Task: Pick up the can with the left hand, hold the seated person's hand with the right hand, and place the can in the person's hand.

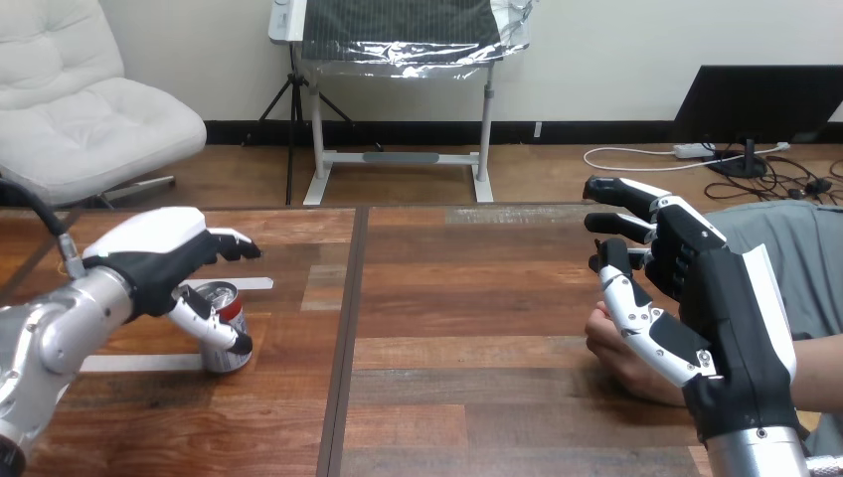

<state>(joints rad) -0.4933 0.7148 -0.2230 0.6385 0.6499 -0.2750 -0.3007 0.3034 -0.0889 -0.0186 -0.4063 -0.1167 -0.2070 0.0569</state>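
Note:
A red and silver can point(225, 328) stands upright on the wooden table point(477, 298) at the left. My left hand point(159, 253) reaches over it, with its fingers point(234, 243) fairly straight past the can's far side and its thumb point(211, 320) slanting across the near side; it is open and set around the can. At the right, the person's hand point(621, 358) rests on the table as a loose fist. My right hand point(716, 298) stands open beside and partly in front of it, fingers bent and pointing left; I cannot tell whether they touch.
Two white tape strips point(249, 284) point(139, 364) lie on the table by the can. A dark seam point(343, 338) runs front to back between the table's boards. The person's forearm point(815, 373) comes in from the right edge.

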